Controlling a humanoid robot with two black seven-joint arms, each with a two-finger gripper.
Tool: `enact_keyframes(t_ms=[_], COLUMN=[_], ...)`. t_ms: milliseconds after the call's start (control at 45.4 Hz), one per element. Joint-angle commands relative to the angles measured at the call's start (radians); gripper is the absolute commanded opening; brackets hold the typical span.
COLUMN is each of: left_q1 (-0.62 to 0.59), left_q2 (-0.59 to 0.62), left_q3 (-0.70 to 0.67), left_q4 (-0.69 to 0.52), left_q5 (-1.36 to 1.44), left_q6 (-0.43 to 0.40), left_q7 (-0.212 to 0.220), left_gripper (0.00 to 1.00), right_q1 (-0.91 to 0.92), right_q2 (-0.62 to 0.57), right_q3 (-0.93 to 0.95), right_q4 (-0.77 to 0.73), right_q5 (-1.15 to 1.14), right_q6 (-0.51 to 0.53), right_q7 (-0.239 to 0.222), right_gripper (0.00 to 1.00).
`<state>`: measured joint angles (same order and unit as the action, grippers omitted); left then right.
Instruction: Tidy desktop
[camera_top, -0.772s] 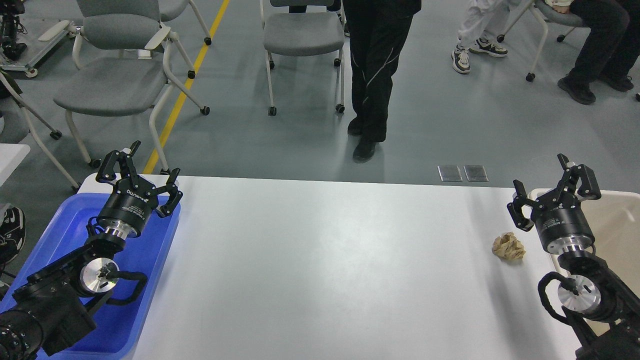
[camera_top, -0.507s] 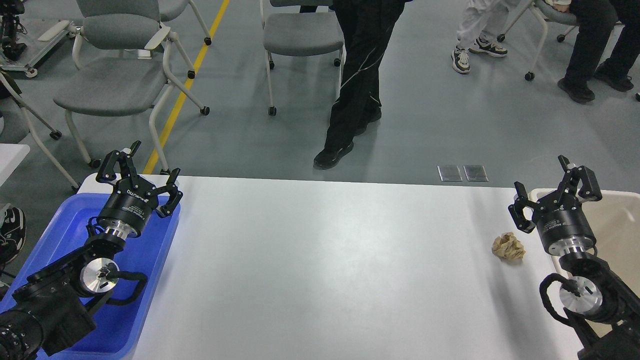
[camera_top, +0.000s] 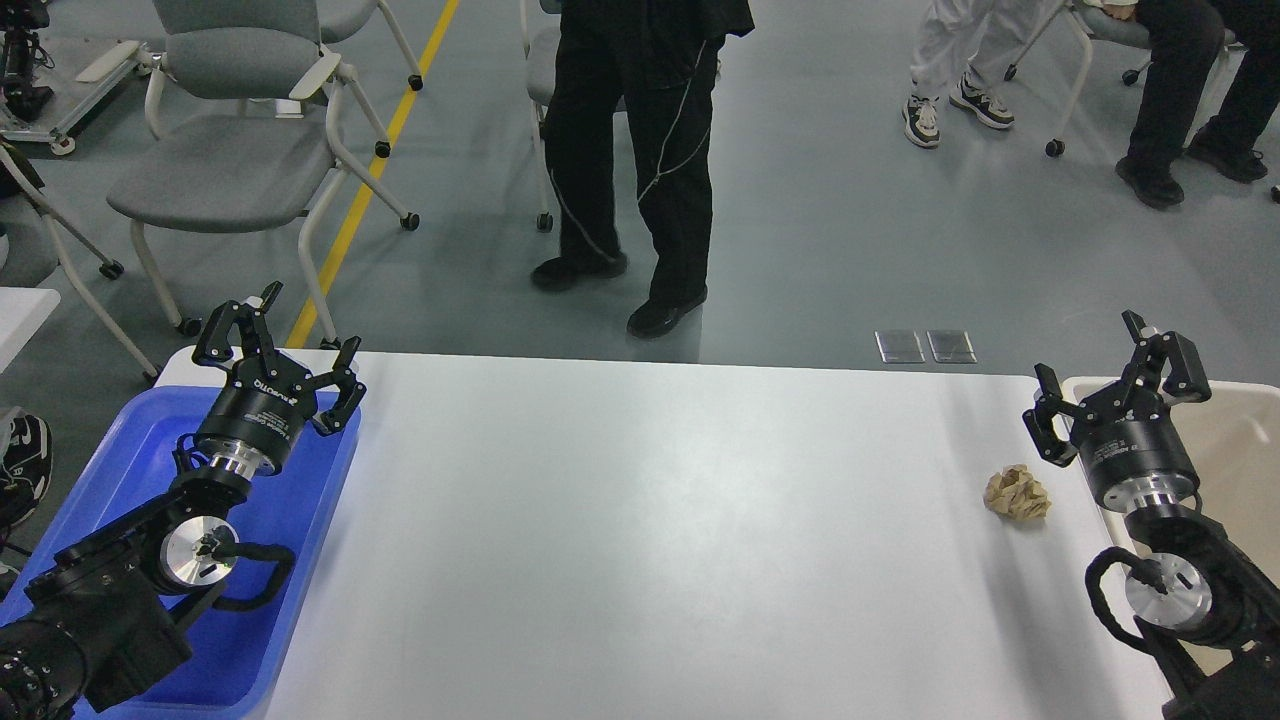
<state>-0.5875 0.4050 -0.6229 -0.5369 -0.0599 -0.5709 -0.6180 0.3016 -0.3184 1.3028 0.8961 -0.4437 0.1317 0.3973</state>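
The white desktop (camera_top: 640, 530) fills the middle of the head view. A crumpled tan paper ball (camera_top: 1017, 494) lies on it near the right edge. My right gripper (camera_top: 1115, 385) is open and empty, raised just right of and behind the ball, over the beige bin's left rim. My left gripper (camera_top: 280, 335) is open and empty, raised over the far right corner of the blue tray (camera_top: 130, 470) at the table's left end.
A beige bin (camera_top: 1235, 440) stands at the table's right edge. A person in black (camera_top: 640, 150) stands on the floor beyond the far edge. Grey chairs (camera_top: 230, 150) stand behind the table at left.
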Motion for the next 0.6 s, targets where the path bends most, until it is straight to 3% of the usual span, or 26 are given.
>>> enact_keyframes(t_ms=[0,242,573], left_q1=[0.0,0.0,-0.002], left_q2=[0.0,0.0,0.0], left_q3=[0.0,0.0,0.0], left_q4=[0.0,0.002,0.0], left_q5=[0.0,-0.001,0.0], left_q6=[0.0,0.0,0.0], left_q7=[0.0,0.0,0.001], left_gripper=[0.98,0.98,0.98], right_q1=[0.002,0.013,0.013], right_q2=[-0.005,-0.027,-0.082], right_q3=[-0.002,-0.002,-0.02], right_q4=[0.0,0.01,0.02], right_q5=[0.0,0.002,0.008], right_q6=[-0.003,-0.003,0.006], right_q7=[-0.003,-0.072,-0.072], right_gripper=[1.0,1.0,1.0])
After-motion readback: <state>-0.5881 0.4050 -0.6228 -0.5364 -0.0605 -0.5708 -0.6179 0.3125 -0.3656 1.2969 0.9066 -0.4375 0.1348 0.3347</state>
